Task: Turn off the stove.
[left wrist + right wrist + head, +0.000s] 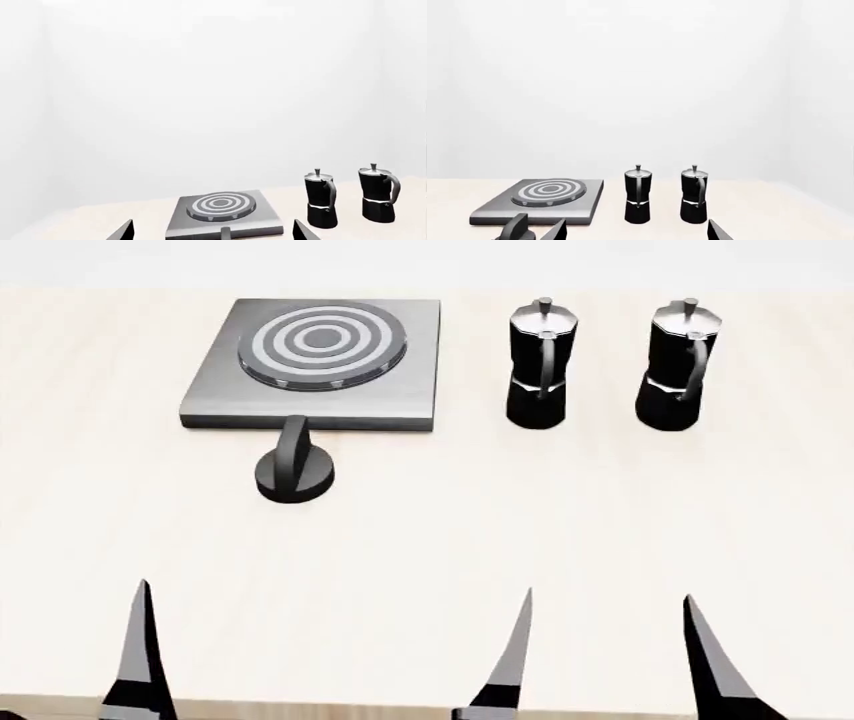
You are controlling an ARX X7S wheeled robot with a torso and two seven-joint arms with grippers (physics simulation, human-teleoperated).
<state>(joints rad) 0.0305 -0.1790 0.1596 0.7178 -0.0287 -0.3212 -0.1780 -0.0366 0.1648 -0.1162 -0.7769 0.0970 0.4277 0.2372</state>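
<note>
The stove (pixel 400 380) is a flat grey metal plate with a ringed round burner (pixel 320 340), at the far left of the table. Its black ridged knob (pixel 295 472) sits just in front of the plate, handle pointing toward it. The left wrist view shows the plate (pixel 267 220) and the knob's top (pixel 226 233) straight ahead of my left gripper (pixel 213 226), which is open and empty. My right gripper (pixel 607 655) hangs open and empty near the table's front edge, well short of the knob (pixel 516 227). In the head view only one left finger (pixel 138 660) shows.
Two black-and-silver moka pots (pixel 539 365) (pixel 683 365) stand upright to the right of the stove, side by side. The light wooden table (pixel 427 540) stretches between the knob and my grippers. White walls rise behind the table.
</note>
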